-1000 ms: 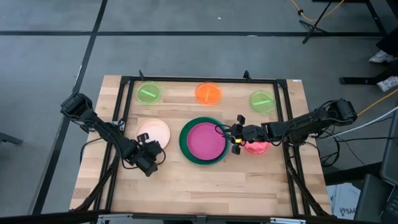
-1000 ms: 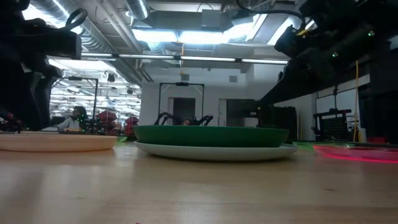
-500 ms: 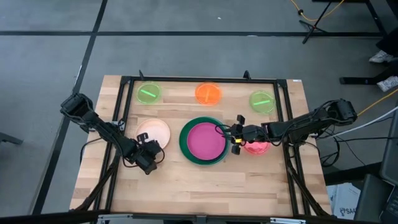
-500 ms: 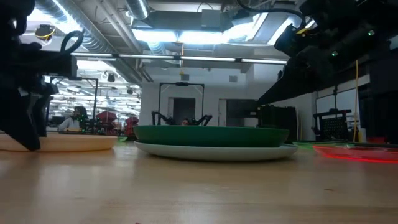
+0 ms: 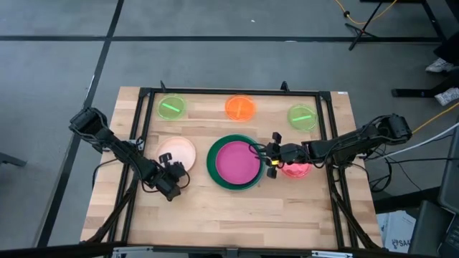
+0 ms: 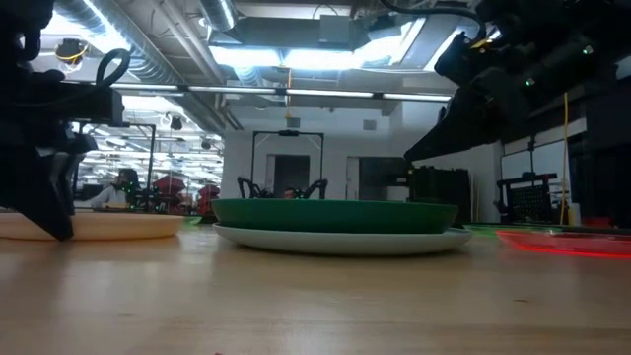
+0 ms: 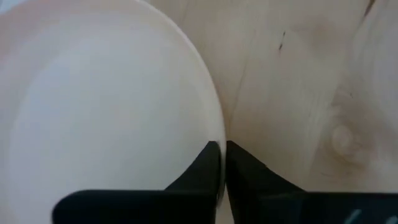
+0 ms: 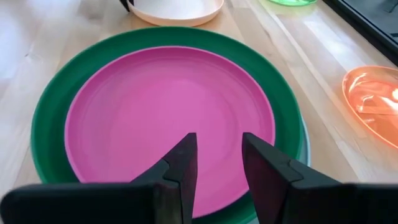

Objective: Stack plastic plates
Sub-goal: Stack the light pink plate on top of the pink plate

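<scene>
A pale pink plate (image 5: 177, 151) lies flat on the table, left of centre. My left gripper (image 5: 173, 172) stands at its near right rim and is shut on it; it also shows in the left wrist view (image 7: 222, 160). At the centre a magenta plate (image 5: 237, 161) lies in a dark green plate (image 5: 212, 162), which lies on a light blue plate (image 6: 296, 237). My right gripper (image 5: 266, 154) is open and empty above the stack's right edge, with the magenta plate (image 8: 168, 106) ahead of it. A red plate (image 5: 295, 170) lies under the right arm. My left gripper pinches the pale pink plate's rim (image 7: 219, 134) between its two fingers, one finger (image 7: 205, 171) over the plate's inside and one finger (image 7: 245, 171) outside it. The fingers come from above, slanting from the left. The plate lies flat on the table (image 6: 108, 229).
Two lime green plates (image 5: 171, 107) (image 5: 302, 117) and an orange plate (image 5: 239, 107) lie along the table's far edge. A black frame (image 5: 229, 92) runs round the table. Bare wood lies in front of the stack (image 5: 237, 211).
My left gripper has come down onto the pale pink plate's near right rim and has stayed there for the last half second. The plate has not moved.
</scene>
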Robot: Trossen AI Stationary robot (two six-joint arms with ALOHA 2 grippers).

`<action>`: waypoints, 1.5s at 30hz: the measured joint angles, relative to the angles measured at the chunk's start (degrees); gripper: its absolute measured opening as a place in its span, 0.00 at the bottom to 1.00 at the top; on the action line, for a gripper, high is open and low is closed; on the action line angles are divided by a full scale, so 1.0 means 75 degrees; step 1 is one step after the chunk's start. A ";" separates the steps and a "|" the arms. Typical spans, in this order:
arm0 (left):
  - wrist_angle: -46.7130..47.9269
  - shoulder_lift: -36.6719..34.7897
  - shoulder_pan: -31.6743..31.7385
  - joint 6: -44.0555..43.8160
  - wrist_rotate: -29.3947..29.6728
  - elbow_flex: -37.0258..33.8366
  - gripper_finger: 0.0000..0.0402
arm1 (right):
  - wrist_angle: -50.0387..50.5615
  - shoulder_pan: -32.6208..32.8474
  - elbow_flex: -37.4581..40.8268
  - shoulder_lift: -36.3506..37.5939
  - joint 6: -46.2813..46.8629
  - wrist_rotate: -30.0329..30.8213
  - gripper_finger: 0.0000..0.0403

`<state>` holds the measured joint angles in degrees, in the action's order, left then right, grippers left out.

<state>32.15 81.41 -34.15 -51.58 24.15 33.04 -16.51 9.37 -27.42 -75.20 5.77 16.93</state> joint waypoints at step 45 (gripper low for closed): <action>-0.2498 0.0003 0.1205 0.5972 0.0816 0.1996 0.03 | 0.0055 0.0000 0.0000 -0.0003 0.0077 -0.0007 0.29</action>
<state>13.42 81.43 -25.11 -6.79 30.26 48.01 -16.10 9.37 -27.42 -75.22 6.35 16.88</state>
